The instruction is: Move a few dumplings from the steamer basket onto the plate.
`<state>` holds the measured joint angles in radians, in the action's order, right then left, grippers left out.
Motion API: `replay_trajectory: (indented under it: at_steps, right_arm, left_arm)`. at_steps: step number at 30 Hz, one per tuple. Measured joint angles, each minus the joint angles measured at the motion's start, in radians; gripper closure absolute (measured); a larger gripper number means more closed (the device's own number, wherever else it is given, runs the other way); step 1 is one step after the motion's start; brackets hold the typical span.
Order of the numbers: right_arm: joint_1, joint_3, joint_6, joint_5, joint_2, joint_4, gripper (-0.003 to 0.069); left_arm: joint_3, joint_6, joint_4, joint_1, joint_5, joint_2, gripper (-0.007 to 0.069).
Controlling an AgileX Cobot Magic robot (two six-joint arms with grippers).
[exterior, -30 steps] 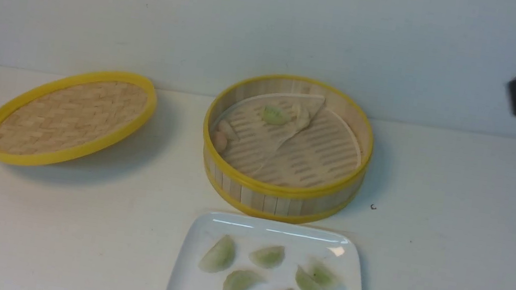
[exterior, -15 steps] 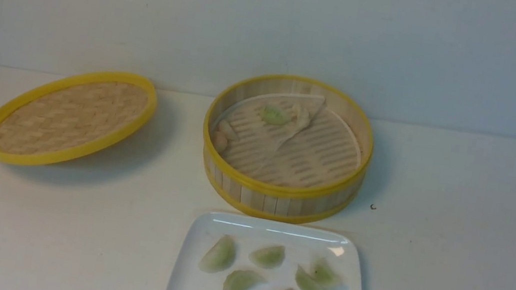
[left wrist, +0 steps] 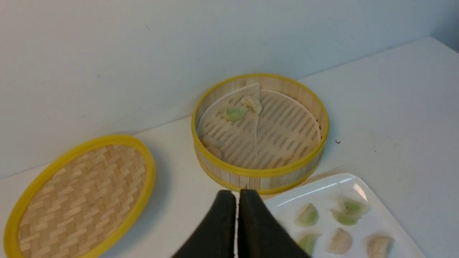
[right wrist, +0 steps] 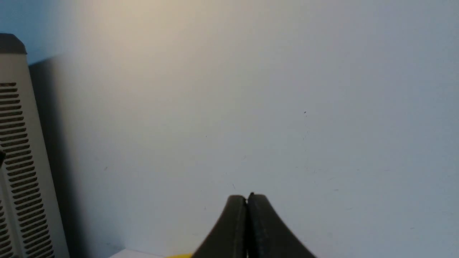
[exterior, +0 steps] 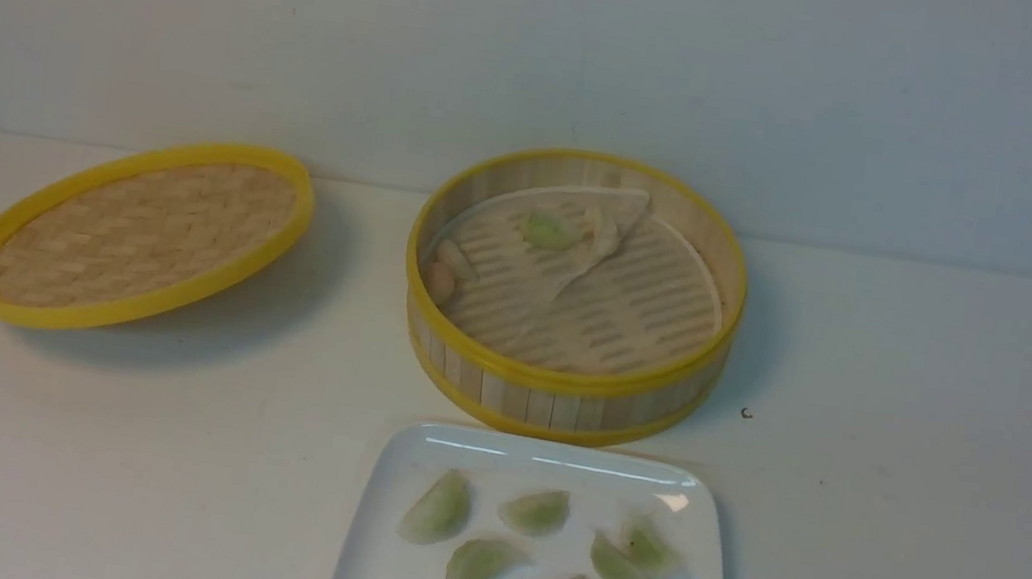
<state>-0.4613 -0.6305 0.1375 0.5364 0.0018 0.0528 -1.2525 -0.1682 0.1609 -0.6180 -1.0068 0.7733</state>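
The steamer basket (exterior: 562,392) stands at the table's middle; it also shows in the left wrist view (left wrist: 258,172). Its paper liner is folded over, with a green dumpling (exterior: 547,229) and a whitish one (exterior: 604,226) at the back and pinkish ones (exterior: 445,271) by the left wall. The white plate (exterior: 543,457) in front holds several dumplings (exterior: 478,562). My left gripper (left wrist: 237,195) is shut and empty, high above the table near the plate's corner (left wrist: 322,184). My right gripper (right wrist: 247,197) is shut and empty, pointing at the wall. Only a sliver of my left gripper shows at the front view's left edge.
The shallow woven lid (exterior: 140,232) with a yellow rim lies tilted at the left of the basket. A slotted grey-white device (right wrist: 18,161) stands at the edge of the right wrist view. A small dark speck (exterior: 746,414) lies to the right of the basket.
The dark right arm that showed at the front view's upper right edge one second ago has left that view. Basket, plate and dumplings have not moved.
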Motion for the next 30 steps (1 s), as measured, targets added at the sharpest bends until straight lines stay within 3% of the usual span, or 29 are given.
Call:
replay_trajectory:
  at_steps: [6, 15, 23, 30]
  right_arm:
    - [0.0, 0.0, 0.0, 0.0, 0.0, 0.002, 0.0673]
    - [0.0, 0.0, 0.0, -0.002, 0.0, 0.002, 0.0673]
    - [0.0, 0.0, 0.0, -0.002, 0.0, 0.002, 0.0673]
    - [0.0, 0.0, 0.0, -0.002, 0.0, 0.002, 0.0673]
  left_arm:
    - [0.031, 0.051, -0.063, 0.0, 0.022, -0.038, 0.0631]
    - [0.348, 0.061, -0.066, 0.0, 0.214, -0.337, 0.0631]
    - [0.525, 0.031, -0.161, 0.0, 0.197, -0.452, 0.0631]
    - [0.563, 0.031, -0.145, 0.0, 0.203, -0.452, 0.0631]
